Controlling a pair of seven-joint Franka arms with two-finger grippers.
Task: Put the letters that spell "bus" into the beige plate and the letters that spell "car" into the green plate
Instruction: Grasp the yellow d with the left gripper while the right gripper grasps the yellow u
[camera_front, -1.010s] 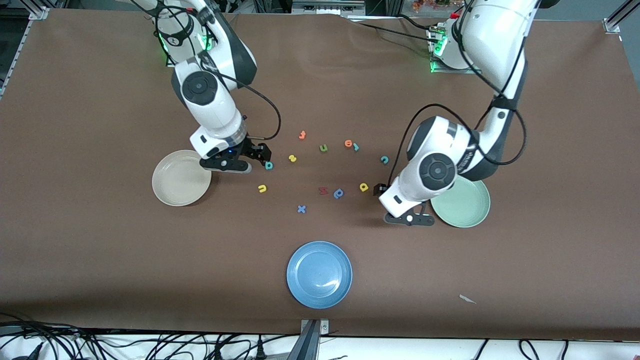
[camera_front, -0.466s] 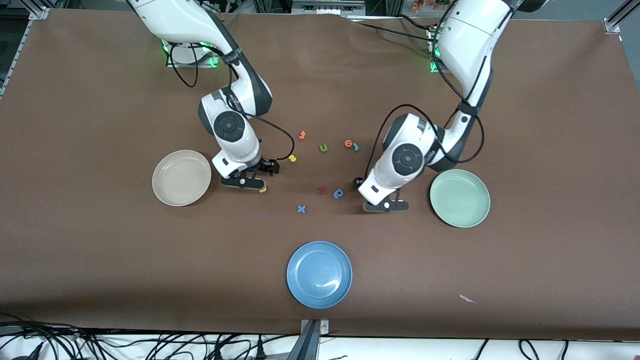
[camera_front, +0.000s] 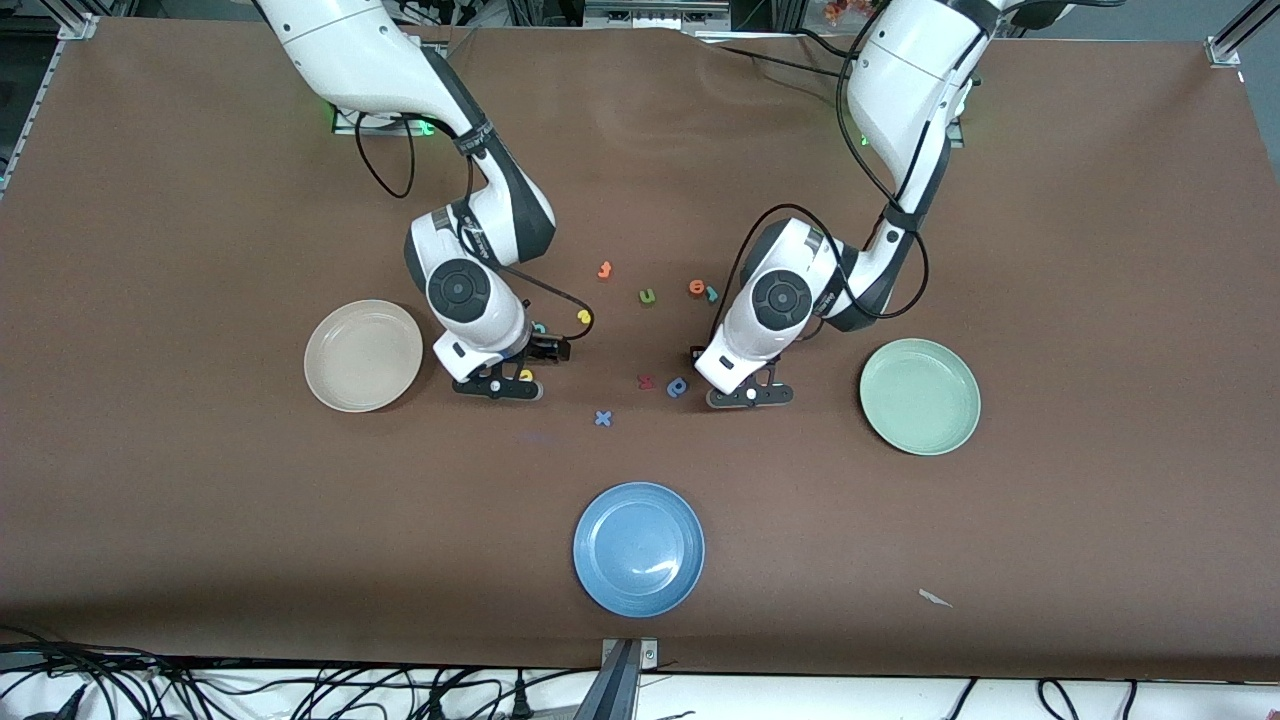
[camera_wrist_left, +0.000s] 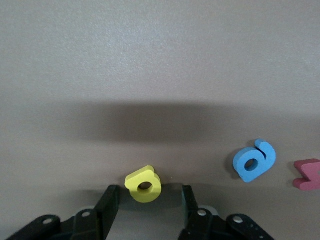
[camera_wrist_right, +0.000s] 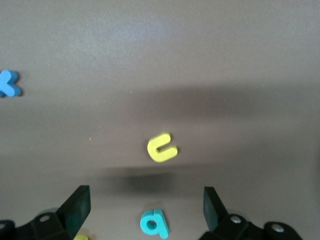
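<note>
On the table, the left hand (camera_wrist_left: 145, 205) half-closes around the yellow a (camera_wrist_left: 144, 184) near the green plate (camera_front: 920, 396), while the right hand (camera_wrist_right: 145, 207) gapes empty over the yellow u (camera_wrist_right: 162, 147) by the beige plate (camera_front: 363, 355).

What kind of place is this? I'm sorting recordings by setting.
Most likely a robotics lab: a brown-covered table framed in aluminium, two white Franka arms bolted along one edge, loose cables at the camera's edge, and small foam letters laid out with three round plates.
</note>
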